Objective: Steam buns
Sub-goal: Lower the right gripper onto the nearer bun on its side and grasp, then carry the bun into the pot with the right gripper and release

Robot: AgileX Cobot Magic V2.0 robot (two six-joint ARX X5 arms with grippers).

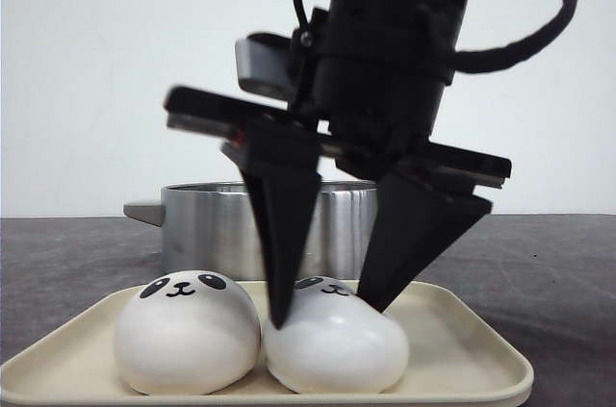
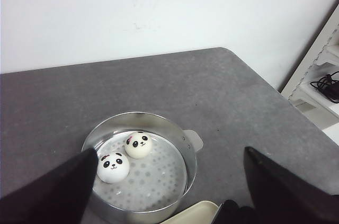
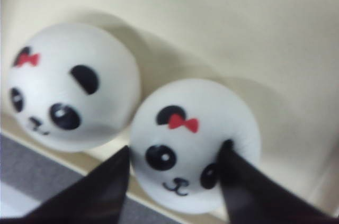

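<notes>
Right hand pinches a bun on the tray — the pick-up step; next, a lift over to the steamer pot, where two buns sit — left hand spread.

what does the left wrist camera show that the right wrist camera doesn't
Only the left wrist view shows the steamer pot with two buns, one nearer its middle and one nearer its wall, plus the grey table and the open left tool.

Only the right wrist view shows two buns with red bows, one free and one between the right tool's fingers, which press its sides.

Both views show the cream tray, in the left wrist view just a corner.
</notes>
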